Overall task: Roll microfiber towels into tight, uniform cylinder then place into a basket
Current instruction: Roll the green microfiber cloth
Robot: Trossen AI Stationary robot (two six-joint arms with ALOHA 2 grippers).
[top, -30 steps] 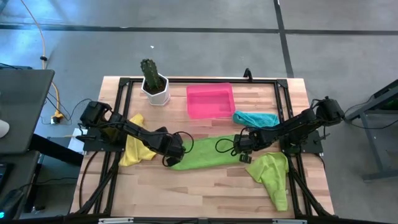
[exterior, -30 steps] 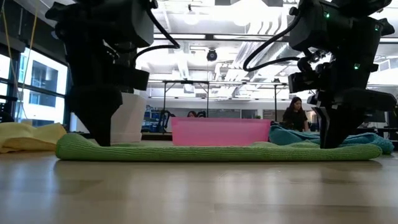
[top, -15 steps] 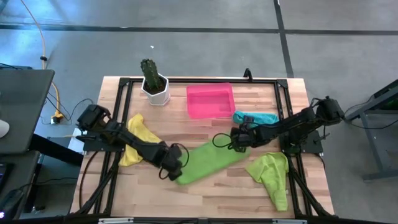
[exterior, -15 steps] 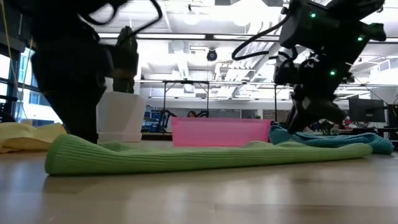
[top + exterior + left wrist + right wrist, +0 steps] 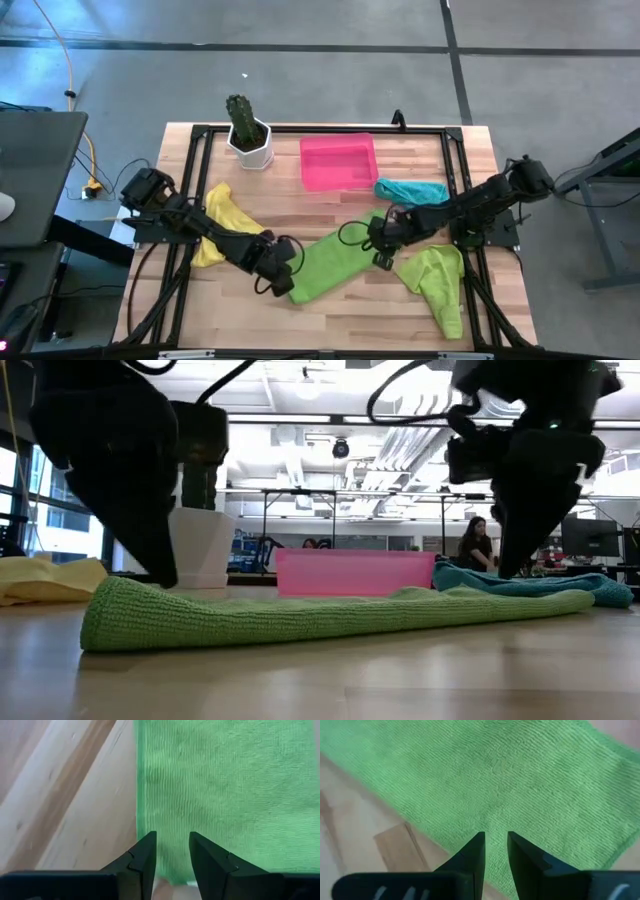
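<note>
A lime green microfiber towel, folded into a long strip, lies flat and slantwise on the table's middle. My left gripper stands open at its near-left end, fingertips down on the cloth. Narrowly open, my right gripper hangs just above the strip's far-right end and touches nothing. Also flat on the table are a yellow towel at the left, a second lime towel at the right and a teal one. The pink basket stands at the far middle. My left gripper comes from above, slanting down, and sets its parted fingertips on the strip's near-left end, close to one long edge. The cloth between the fingers lies flat on the table. Whether any layer is pinched, I cannot tell.
A white pot with a cactus stands at the far left, next to the basket. A black frame runs round the tabletop. Bare wood lies along the near edge. A person sits in the room behind.
My left gripper has gone toward the near edge and tipped, drawing the green strip's left end with it. The strip has turned from nearly crosswise to slanting, flat on the table throughout. My right gripper has risen off the strip's right end.
</note>
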